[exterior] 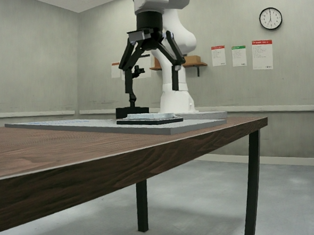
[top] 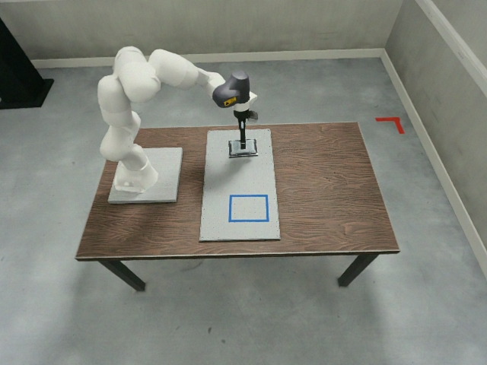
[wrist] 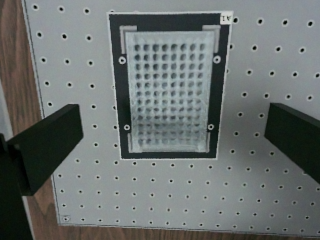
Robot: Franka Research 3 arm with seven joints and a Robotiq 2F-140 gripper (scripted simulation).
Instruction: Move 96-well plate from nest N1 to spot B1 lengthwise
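Note:
The clear 96-well plate [wrist: 169,90] lies in the black plate nest [wrist: 169,85] on the grey perforated board. It also shows in the top view [top: 243,147] and the exterior view [exterior: 150,116]. My gripper [wrist: 173,120] hangs above the plate, fully open and empty, with one finger on each side of the nest. In the exterior view the gripper [exterior: 152,88] has its fingertips a little above the plate. The blue taped outline [top: 249,207] lies at the near end of the board.
The grey perforated board [top: 240,184] lies on the wooden table [top: 322,184]. The robot base stands on a grey slab to the left. A black shape shows in the background beyond the board in the exterior view.

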